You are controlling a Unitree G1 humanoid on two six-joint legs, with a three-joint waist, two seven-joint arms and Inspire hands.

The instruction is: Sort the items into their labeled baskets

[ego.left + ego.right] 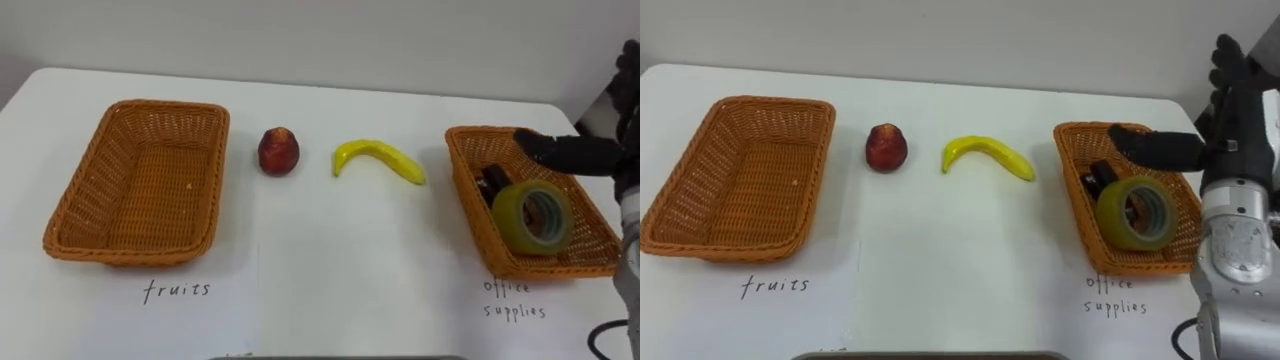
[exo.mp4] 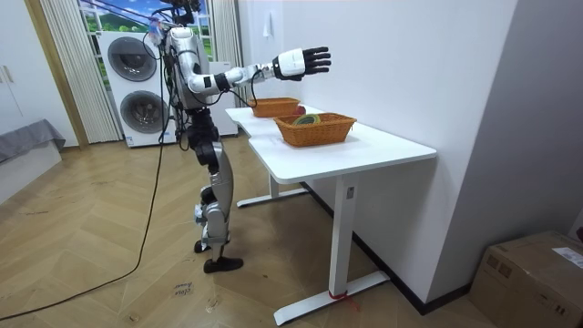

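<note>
While not yet in either basket, lying bare on the white table [image 1: 330,270] between the two: a round red fruit [image 1: 279,151] and, to its right and apart from it, a curved yellow banana [image 1: 377,158]. On the robot's left, well clear of both, the wicker fruit basket [image 1: 70,215], its woven floor in plain sight, a handwritten label [image 1: 177,290] on the table before it. On the right, the wicker office-supplies basket [image 1: 468,195], likewise labelled, holding a yellow-green roll of tape [image 1: 512,212] stood on edge, with a small dark item [image 1: 493,181] just behind it, too dim to name. Above that basket, clear of the tape, the right hand [image 1: 1228,135]: fingers straight and spread, thumb stretched out over the basket's far side, nothing in its grasp. From the room view: standing upright at the table's long side, right arm held out level above the nearer basket, stacked washing machines [image 2: 137,77] behind, a cardboard box [image 2: 537,273] on the floor beyond the table
</note>
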